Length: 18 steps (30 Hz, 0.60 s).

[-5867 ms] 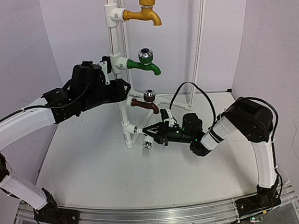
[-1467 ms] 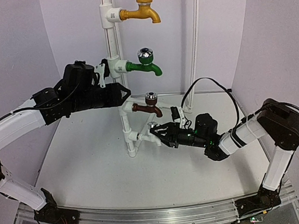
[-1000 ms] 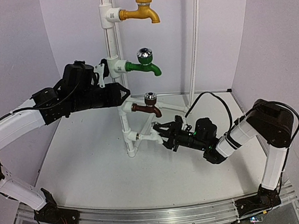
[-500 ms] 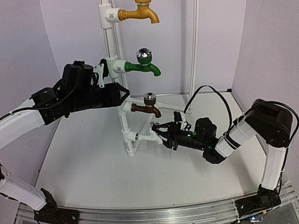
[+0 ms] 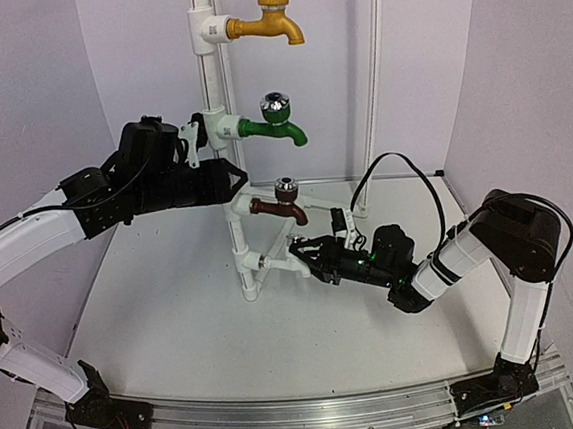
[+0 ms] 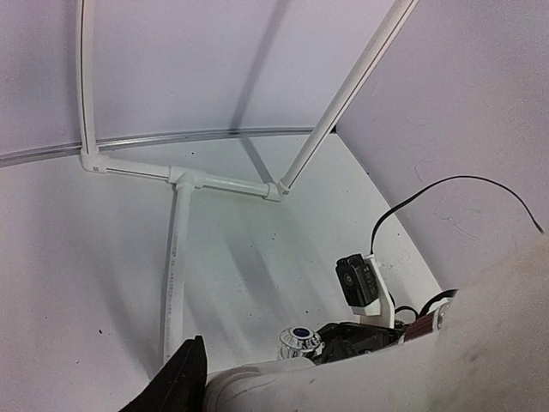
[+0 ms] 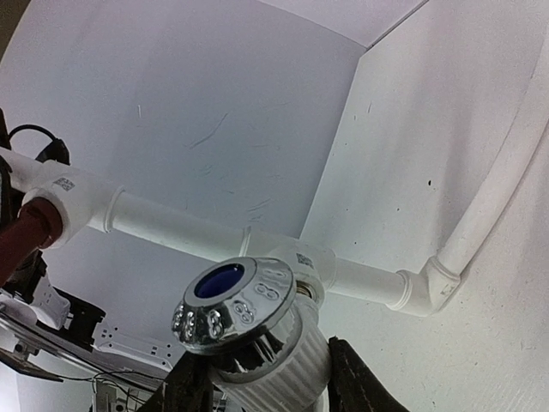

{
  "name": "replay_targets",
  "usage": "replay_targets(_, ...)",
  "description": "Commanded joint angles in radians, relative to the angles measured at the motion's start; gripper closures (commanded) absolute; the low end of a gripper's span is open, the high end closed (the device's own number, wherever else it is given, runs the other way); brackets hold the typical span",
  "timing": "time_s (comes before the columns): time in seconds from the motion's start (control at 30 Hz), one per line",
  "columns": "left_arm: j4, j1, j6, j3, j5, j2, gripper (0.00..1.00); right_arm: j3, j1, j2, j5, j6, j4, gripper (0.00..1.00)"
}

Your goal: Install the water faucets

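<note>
Right wrist | my right gripper (image 7: 270, 378) pinches white faucet (image 7: 240, 313), rolled round since moments ago | judged screwing into fitting (image 7: 302, 259), unfinished | left gripper (image 5: 235, 179) clamps pipe (image 5: 217, 90)

Faucet (image 6: 298, 342) silver knob up, low centre; pipe frame (image 6: 178, 249) behind

Left arm (image 5: 38, 241) reaches high, left end effector (image 5: 235, 179) clamped on the white upright pipe (image 5: 213, 80). Right arm (image 5: 451, 255) stretches low, right end effector (image 5: 302, 252) gripping a white plastic silver-knobbed faucet (image 7: 236, 309).
</note>
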<state>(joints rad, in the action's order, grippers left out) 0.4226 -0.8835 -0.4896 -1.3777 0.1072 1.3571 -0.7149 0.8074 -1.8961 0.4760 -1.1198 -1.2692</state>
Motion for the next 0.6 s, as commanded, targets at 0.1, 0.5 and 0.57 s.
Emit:
replay_targets(0.1, -0.039, -0.028, -0.159, -0.044, -0.181, -0.018, 1.0, -0.062, 0.039, -0.031, 0.043, 0.191, 0.121, 0.53)
replay_targets(0.5, -0.038, -0.028, -0.157, -0.044, -0.179, -0.018, 1.0, -0.032, 0.041, -0.02, -0.024, 0.116, 0.098, 0.48)
replay_targets(0.57, -0.039, -0.028, -0.157, -0.044, -0.181, -0.018, 1.0, -0.019, 0.038, -0.009, -0.04, 0.133, 0.098, 0.39)
